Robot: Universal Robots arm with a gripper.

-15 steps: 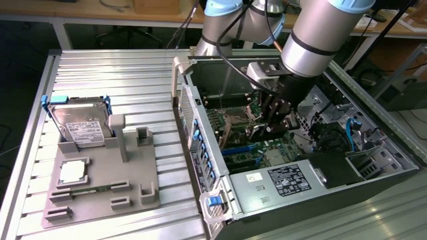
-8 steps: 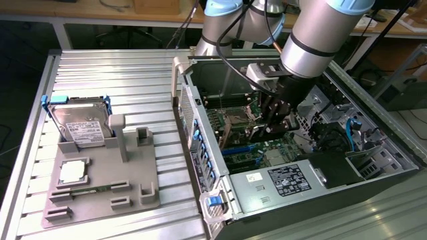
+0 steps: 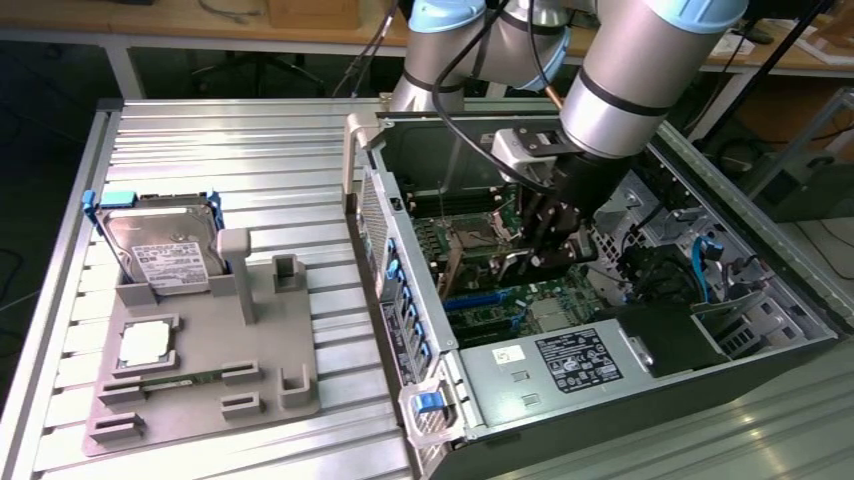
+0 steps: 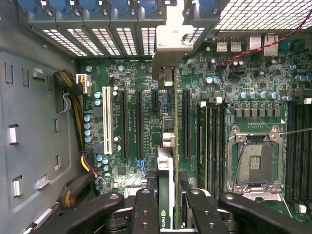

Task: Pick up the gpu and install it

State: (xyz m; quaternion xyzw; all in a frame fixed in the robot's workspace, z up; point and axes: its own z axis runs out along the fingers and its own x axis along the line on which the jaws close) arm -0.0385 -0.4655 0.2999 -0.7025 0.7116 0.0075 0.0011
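The gpu (image 4: 166,168) is inside the open computer case (image 3: 607,405), clamped edge-on between the gripper's (image 4: 168,214) two black fingers (image 4: 146,209), which press on its two flat faces. In the wrist view the card stands on its edge over the motherboard (image 4: 131,73). Its long axis runs parallel to the long black expansion slots (image 4: 139,124). It lies between two of them, well apart from the white slot (image 4: 104,122). The silver end bracket (image 4: 170,41) points away from the gripper and reaches the row of vented slot covers (image 4: 97,39) on the case wall. I cannot tell whether the card's lower edge touches a slot.

Beside the card, past the memory slots (image 4: 214,141), is the bare processor socket (image 4: 256,163). A bundle of black, yellow and red cables (image 4: 78,122) runs along the grey case wall on the other side.

In the exterior view the gripper (image 3: 550,245) hangs in the centre right of the frame, down inside the case, with the power supply (image 3: 567,365) below it in the picture. At the lower left of that view a grey holder (image 3: 287,385) sits on the ribbed table (image 3: 227,150). The holder carries an upright hard drive (image 3: 160,250), a processor (image 3: 144,343) and a narrow memory stick (image 3: 180,380).
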